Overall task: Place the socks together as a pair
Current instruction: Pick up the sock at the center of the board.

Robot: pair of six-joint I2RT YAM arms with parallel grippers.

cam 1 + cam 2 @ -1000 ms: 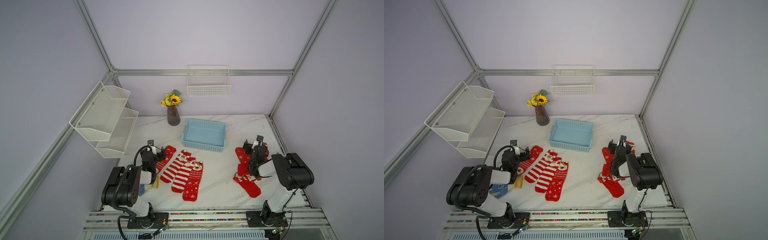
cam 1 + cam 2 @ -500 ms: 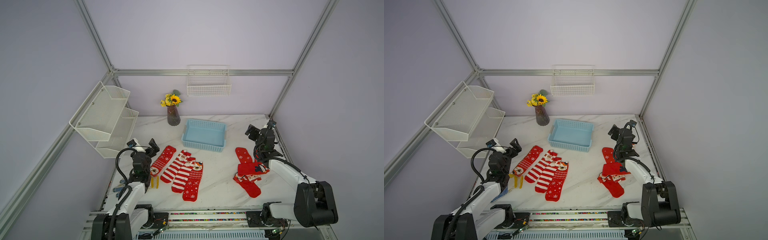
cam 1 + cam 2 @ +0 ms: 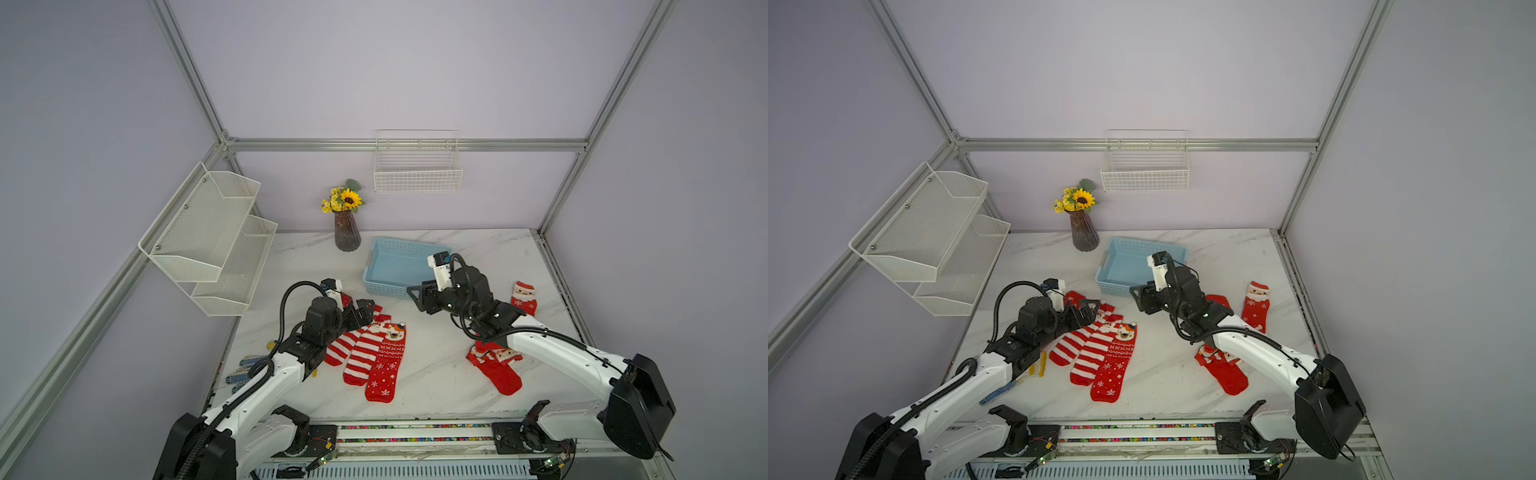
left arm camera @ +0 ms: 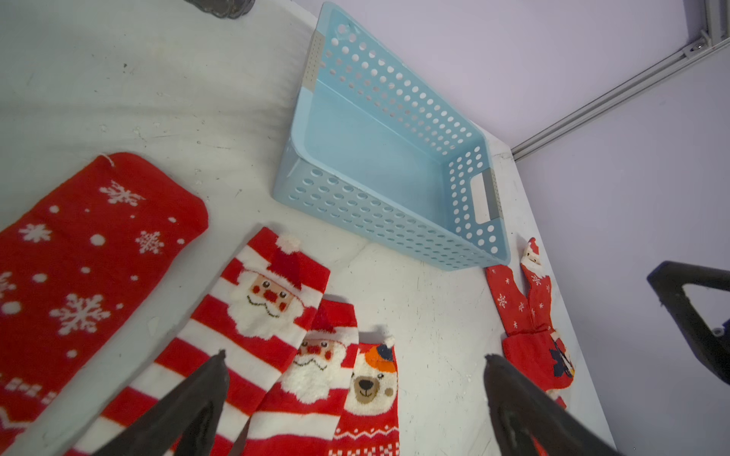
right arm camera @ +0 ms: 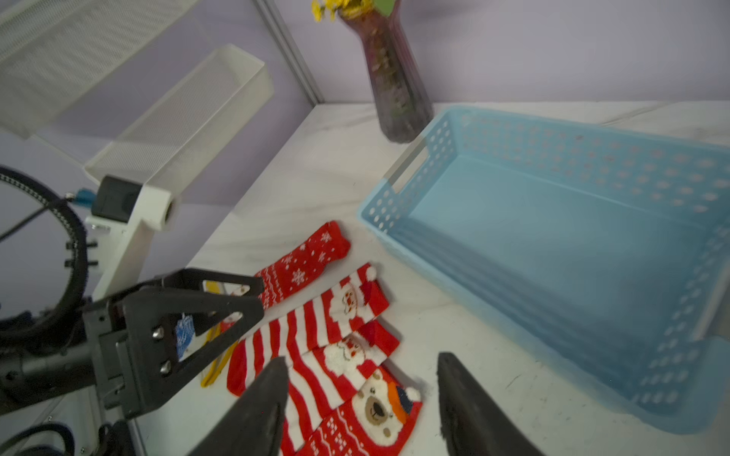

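No sock is gripped yet.
The left gripper (image 4: 355, 357) is spread wide over the striped socks (image 4: 260, 300); the right gripper (image 5: 361, 357), seemingly half-open, empty, is aimed there for matching.

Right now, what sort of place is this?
Probably a lab robot cell dressed as a home corner: aluminium frame round plain walls, marble-look table, staged vase and basket.
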